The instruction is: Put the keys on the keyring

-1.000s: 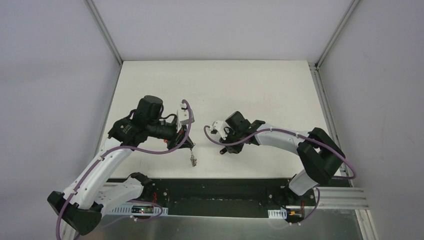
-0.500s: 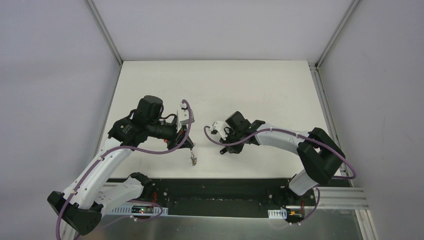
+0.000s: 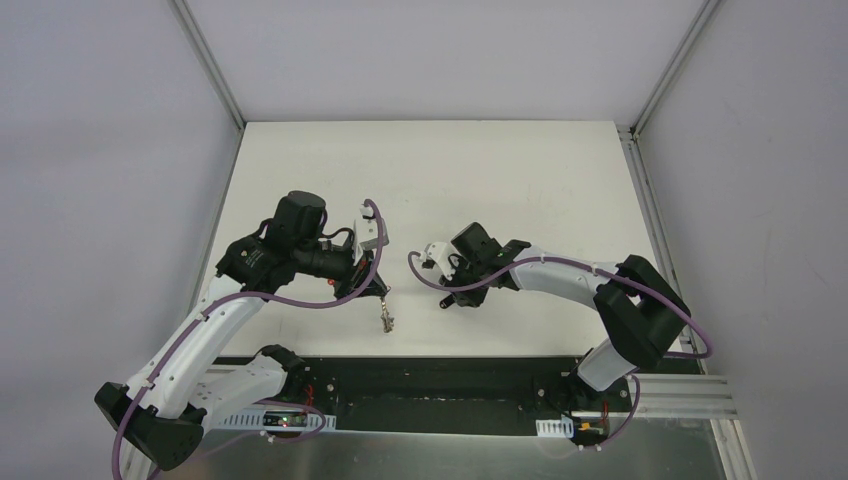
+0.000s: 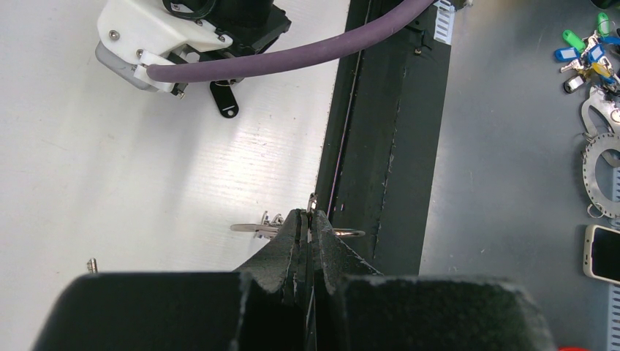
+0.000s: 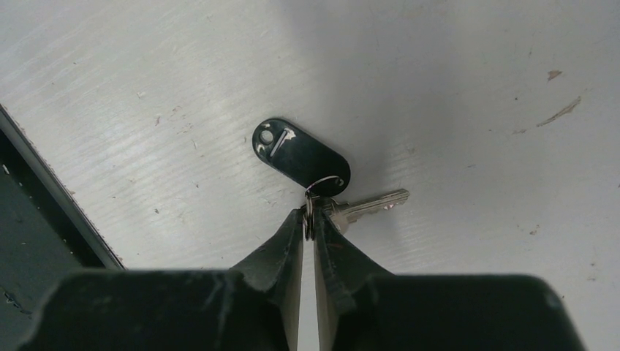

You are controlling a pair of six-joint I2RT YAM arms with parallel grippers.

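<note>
My left gripper point(image 4: 308, 216) is shut on the keyring point(image 4: 251, 229), a thin silver ring that sticks out on both sides of the fingertips. From above, a small bunch of silver keys point(image 3: 385, 319) hangs under the left gripper point(image 3: 381, 291), near the table's front edge. One of the keys point(image 5: 368, 204), silver with a black plastic tag point(image 5: 300, 153), lies on the white table. My right gripper point(image 5: 308, 216) is shut on the small split ring that joins this key and its tag. In the top view the right gripper point(image 3: 447, 298) is a short way right of the left one.
A black rail point(image 4: 380, 146) runs along the table's near edge, close to the hanging ring. Beyond it, on the grey floor, lie coloured-tag keys point(image 4: 585, 51), metal rings point(image 4: 603, 153) and a phone point(image 4: 604, 252). A tiny metal bit point(image 4: 91, 265) lies on the table.
</note>
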